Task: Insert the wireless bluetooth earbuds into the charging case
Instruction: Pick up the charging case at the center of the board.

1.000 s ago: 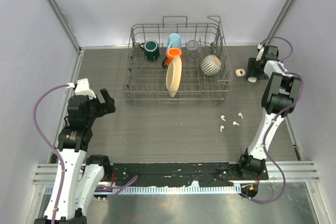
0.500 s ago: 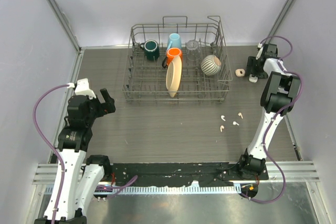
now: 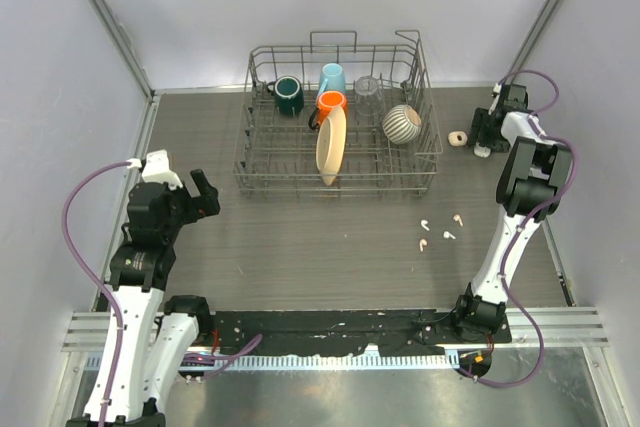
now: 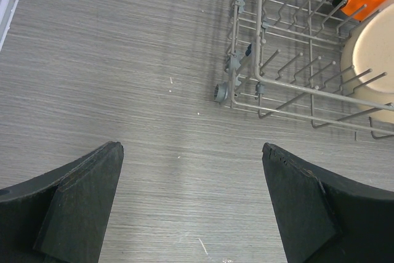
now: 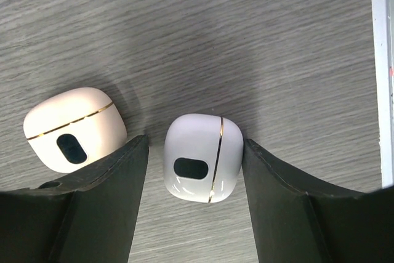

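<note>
Earbuds (image 3: pixel 421 224), two white and two cream ones, lie loose on the table (image 3: pixel 300 237) on the near side of the dish rack (image 3: pixel 340 162). Well apart, at the far right, my right gripper (image 5: pixel 194 141) is spread around the white charging case (image 5: pixel 201 157), with a cream case (image 5: pixel 74 129) beside it. My left gripper (image 4: pixel 192 146) hangs wide open and empty near the rack's corner.

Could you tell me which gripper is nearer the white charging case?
Right. The right gripper straddles the white charging case; the left gripper hangs far off by the dish rack.
</note>
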Available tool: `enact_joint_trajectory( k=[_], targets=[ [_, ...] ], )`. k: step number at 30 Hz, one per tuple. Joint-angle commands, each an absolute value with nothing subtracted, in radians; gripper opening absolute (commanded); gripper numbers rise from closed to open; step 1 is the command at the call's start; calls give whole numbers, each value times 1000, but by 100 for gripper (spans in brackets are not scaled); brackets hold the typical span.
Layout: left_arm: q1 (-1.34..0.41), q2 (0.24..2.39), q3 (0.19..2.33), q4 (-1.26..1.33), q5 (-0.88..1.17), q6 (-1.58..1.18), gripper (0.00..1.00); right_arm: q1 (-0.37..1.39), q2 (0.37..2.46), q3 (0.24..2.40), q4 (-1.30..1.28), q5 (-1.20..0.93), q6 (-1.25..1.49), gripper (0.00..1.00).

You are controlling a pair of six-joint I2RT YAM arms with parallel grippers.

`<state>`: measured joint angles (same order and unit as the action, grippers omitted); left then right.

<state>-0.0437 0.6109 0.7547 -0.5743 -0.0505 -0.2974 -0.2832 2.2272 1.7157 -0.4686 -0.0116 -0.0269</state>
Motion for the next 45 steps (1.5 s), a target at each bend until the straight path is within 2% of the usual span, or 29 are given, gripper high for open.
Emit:
enact_joint_trajectory(
  k=[1,4,7,9,10,12,13,17,21,27,32,35,40,45],
  targets=[
    [-44,598,752,-537,-37,-278,100,-281,2194,1675,-549,-5,29,66],
    [-46,597,753,-540,-41,-279,100,-281,2192,1667,-549,28,32,66],
    [-49,595,752,-538,-46,-279,100,-281,2194,1669,-548,21,37,55],
    [-51,595,752,-534,-43,-284,100,-281,2192,1669,-546,21,40,52],
    [-51,597,753,-532,-40,-287,100,-281,2191,1670,-548,21,41,43],
    [-52,592,756,-525,-40,-304,100,-281,2177,1671,-546,21,48,37],
    [-52,592,756,-516,-44,-310,100,-281,2168,1669,-548,20,49,25],
    [-52,581,758,-494,-112,-383,100,-281,2096,1657,-548,12,71,5],
    [-54,568,767,-502,-69,-385,100,-281,1959,1606,-526,-41,101,1],
    [-63,563,804,-549,-54,-387,100,-281,1669,1507,-515,-89,143,1],
    [-67,558,819,-543,110,-411,100,-279,1409,1442,-488,-190,181,1],
    [-72,564,851,-517,202,-459,100,-253,1312,1450,-479,-336,212,1],
    [-77,584,942,-545,262,-486,100,-105,1223,1511,-528,-391,129,1],
    [-77,617,1026,-581,343,-488,100,124,1134,1503,-537,-382,9,1]
  ],
)
